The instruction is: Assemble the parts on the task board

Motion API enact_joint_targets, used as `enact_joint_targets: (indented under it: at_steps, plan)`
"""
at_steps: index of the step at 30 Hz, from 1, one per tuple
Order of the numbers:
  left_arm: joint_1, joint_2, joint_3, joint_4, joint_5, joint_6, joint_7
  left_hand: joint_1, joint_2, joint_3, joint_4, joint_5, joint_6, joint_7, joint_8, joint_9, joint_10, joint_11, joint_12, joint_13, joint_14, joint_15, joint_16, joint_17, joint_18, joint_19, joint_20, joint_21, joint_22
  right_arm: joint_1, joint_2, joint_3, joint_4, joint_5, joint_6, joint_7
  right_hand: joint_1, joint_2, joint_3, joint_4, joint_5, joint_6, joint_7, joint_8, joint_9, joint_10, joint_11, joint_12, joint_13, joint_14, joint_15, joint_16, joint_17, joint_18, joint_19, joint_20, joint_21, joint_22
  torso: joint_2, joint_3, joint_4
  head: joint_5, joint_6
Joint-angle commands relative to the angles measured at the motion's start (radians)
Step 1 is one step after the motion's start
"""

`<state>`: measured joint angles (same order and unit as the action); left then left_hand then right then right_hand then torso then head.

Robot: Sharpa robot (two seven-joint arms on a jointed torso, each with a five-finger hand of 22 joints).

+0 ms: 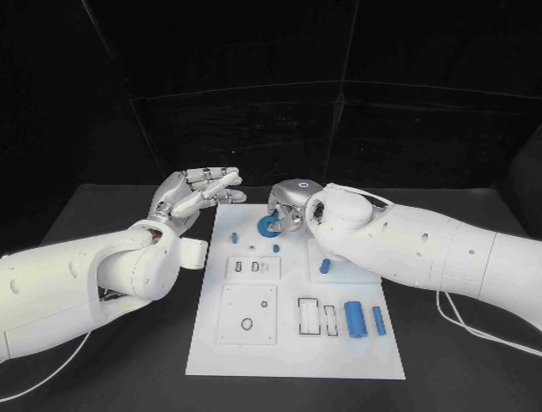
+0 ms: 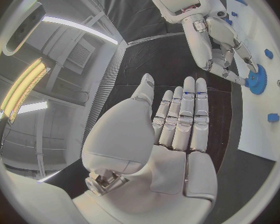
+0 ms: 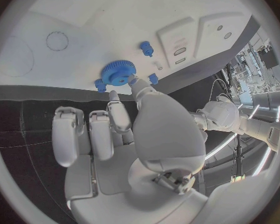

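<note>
Underneath, a black table, matte, with dark curtain-like walls behind in the head view. Centred on it, the white task board, long axis running away from the robot, with recessed outlines and slots on its face. No readable writing or brand marks anywhere on the board or arms.

At the board's far end, the right hand, tipped down over the plate, fingertips touching the rim of a blue gear. Gear lying flat on the board, toothed disc face up, axis standing straight out of the plate, so no long axis to speak of. Whether actually pinched or merely touched: cannot tell from these frames. Just beside those fingertips, small blue pegs, also on the board.

Nearer the robot than the right hand, beneath its forearm, two blue cylinders lying side by side, long axes running along the board's length, next to rectangular slots. A shorter blue piece between them and the hand.

Across from the right hand, off the board's far left corner, the left hand, raised above the table, fingers straight and apart, palm empty, holding nothing.
</note>
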<state>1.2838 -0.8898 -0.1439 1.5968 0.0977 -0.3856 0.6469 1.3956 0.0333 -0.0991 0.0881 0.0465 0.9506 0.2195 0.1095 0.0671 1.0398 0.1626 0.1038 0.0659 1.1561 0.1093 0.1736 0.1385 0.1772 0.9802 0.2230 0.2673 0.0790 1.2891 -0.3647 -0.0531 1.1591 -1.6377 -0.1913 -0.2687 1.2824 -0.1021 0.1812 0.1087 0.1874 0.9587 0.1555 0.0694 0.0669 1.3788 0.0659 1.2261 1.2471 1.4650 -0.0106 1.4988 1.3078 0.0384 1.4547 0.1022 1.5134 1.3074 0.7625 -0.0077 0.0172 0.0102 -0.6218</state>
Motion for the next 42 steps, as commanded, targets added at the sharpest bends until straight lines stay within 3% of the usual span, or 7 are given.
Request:
enact_joint_targets:
  at_steps: [1,10,18,21,26,32,42]
  plan:
    - [0.002,0.001,0.001,0.001,-0.006,0.012,0.002,0.007,0.004,-0.002,-0.006,0.003,0.003,0.001,-0.007,-0.001,0.000,0.003,-0.005,-0.001,0.001,0.003,-0.006,0.001,0.007,0.007,-0.001,-0.004,-0.002,0.002,0.001,0.000,0.000,-0.005,0.027,-0.002,-0.029,0.003,-0.015,0.021,-0.007,-0.010,0.002,-0.002,0.000,-0.002,0.004,-0.005,0.001,0.070,0.008,-0.003,0.088,-0.002,0.000,0.006,-0.004,0.103,0.000,0.0000,-0.0011,0.001,0.000]
    - [0.002,0.001,0.001,0.001,-0.006,0.011,0.001,0.006,0.004,-0.003,-0.006,0.003,0.003,0.002,-0.008,-0.001,-0.001,0.004,-0.006,-0.001,0.001,0.003,-0.006,0.001,0.007,0.007,-0.001,-0.004,-0.002,0.002,-0.006,0.000,0.004,-0.003,0.021,-0.002,-0.071,0.011,-0.046,0.069,-0.001,-0.009,0.002,0.001,0.003,0.001,0.005,0.001,0.009,0.071,0.009,-0.002,0.091,-0.002,0.001,0.009,-0.004,0.105,0.000,0.0003,-0.0005,0.001,0.001]
    - [0.002,-0.003,0.001,-0.004,-0.006,0.013,0.002,0.006,0.005,-0.003,-0.007,0.003,0.002,0.002,-0.008,-0.001,-0.001,0.004,-0.007,-0.001,0.001,0.003,-0.006,0.002,0.007,0.007,-0.001,-0.004,-0.002,0.001,-0.092,0.000,0.077,0.089,-0.177,0.085,-0.044,0.013,-0.051,0.066,0.017,0.000,-0.001,0.005,0.004,0.026,0.002,0.043,0.048,0.072,0.007,0.001,0.098,-0.004,0.008,0.007,0.000,0.115,-0.003,0.0011,-0.0034,-0.004,0.007]
    - [0.002,-0.005,0.001,-0.006,-0.006,0.014,0.003,0.006,0.005,-0.003,-0.007,0.003,0.002,0.002,-0.009,-0.001,-0.001,0.004,-0.007,-0.001,0.001,0.003,-0.007,0.002,0.007,0.007,-0.001,-0.005,-0.002,0.002,-0.159,0.000,0.121,0.182,-0.206,0.145,-0.007,0.016,-0.043,0.045,0.022,-0.003,0.000,0.003,0.003,0.026,0.002,0.045,0.051,0.072,0.006,-0.001,0.095,-0.003,0.004,0.006,-0.002,0.110,-0.004,-0.0005,-0.0045,-0.008,0.011]
    - [0.002,-0.007,0.001,-0.010,-0.006,0.020,0.003,0.007,0.008,-0.005,-0.011,0.003,0.009,-0.001,-0.008,0.000,0.007,0.001,-0.006,0.000,0.005,0.001,-0.007,0.003,0.007,0.011,-0.002,-0.006,-0.004,0.003,-0.281,-0.001,0.174,0.370,-0.176,0.252,0.075,0.010,-0.024,-0.012,0.023,-0.005,0.001,0.002,0.002,0.010,0.001,0.023,0.036,0.065,0.005,-0.013,0.071,0.004,-0.018,0.005,-0.015,0.081,-0.007,-0.0007,-0.0111,-0.011,0.015]
    - [0.002,0.000,0.001,-0.022,-0.006,0.032,0.001,0.006,0.017,-0.011,-0.018,0.003,0.028,-0.009,-0.006,0.002,0.033,-0.007,-0.002,0.002,0.021,-0.005,-0.008,0.009,0.008,0.024,-0.007,-0.006,-0.006,0.004,-0.393,-0.001,0.188,0.476,-0.136,0.339,0.112,-0.002,-0.024,-0.046,0.012,0.000,0.001,0.004,0.003,0.004,0.001,0.012,0.030,0.064,0.005,-0.017,0.066,0.006,-0.026,0.005,-0.021,0.070,-0.012,0.0033,-0.0191,-0.023,0.019]
    - [0.002,0.013,0.000,-0.037,-0.006,0.042,-0.003,0.006,0.023,-0.015,-0.023,0.003,0.042,-0.013,-0.005,0.002,0.051,-0.012,0.000,0.003,0.030,-0.010,-0.009,0.013,0.008,0.033,-0.011,-0.006,-0.006,0.002,-0.462,-0.002,0.158,0.471,-0.129,0.347,0.113,-0.010,-0.033,-0.057,0.039,-0.008,0.003,-0.001,0.001,0.000,0.002,0.004,0.025,0.063,0.006,-0.021,0.060,0.009,-0.034,0.005,-0.026,0.060,-0.007,0.0033,-0.0140,-0.036,0.022]
